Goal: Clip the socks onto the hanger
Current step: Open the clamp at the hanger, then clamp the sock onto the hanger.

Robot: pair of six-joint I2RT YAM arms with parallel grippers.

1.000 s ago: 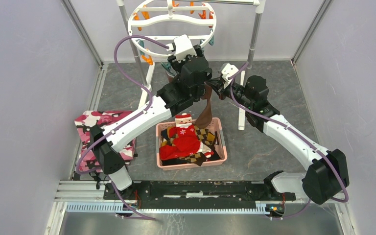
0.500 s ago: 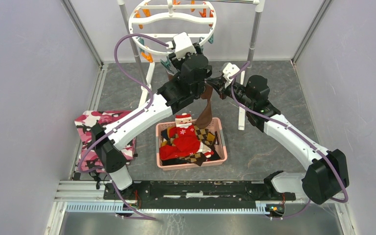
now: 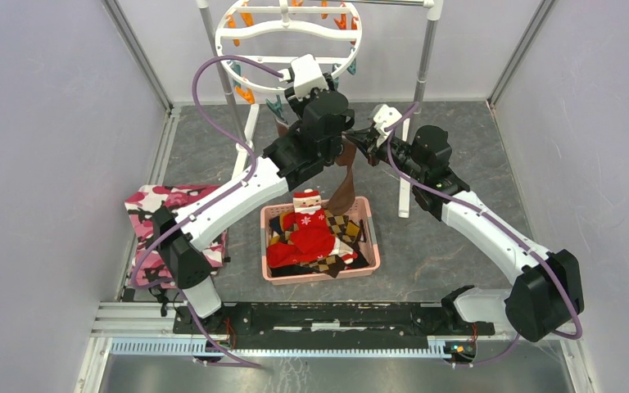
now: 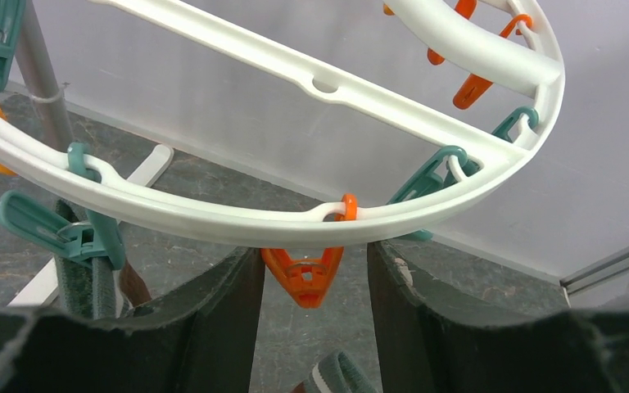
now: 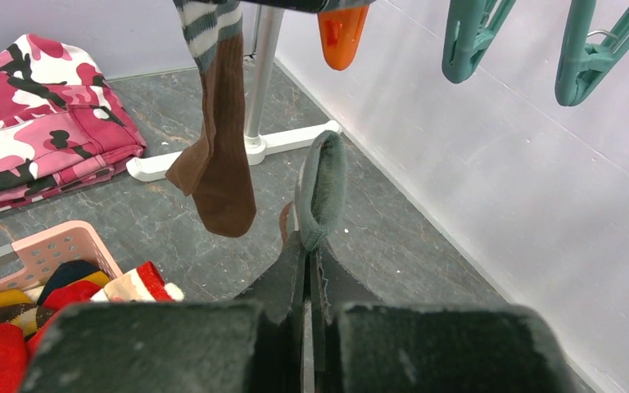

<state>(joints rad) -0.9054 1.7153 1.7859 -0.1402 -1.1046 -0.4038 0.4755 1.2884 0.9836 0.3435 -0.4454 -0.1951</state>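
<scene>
The white ring hanger hangs at the back with orange and teal clips round its rim. My left gripper is raised under the rim, open, with an orange clip between its fingers. One brown sock with a striped cuff hangs from a teal clip. My right gripper is shut on the grey cuff of the other brown sock, which dangles over the basket. That cuff shows just below the left fingers.
A pink basket in the middle holds a red Santa sock and argyle socks. Pink camouflage cloth lies at the left. The rack's metal pole and white foot stand behind the arms, near the back wall.
The left arm has barely moved under the hanger rim, and its jaws have narrowed around the orange clip. The right arm and its sock have stayed put.
</scene>
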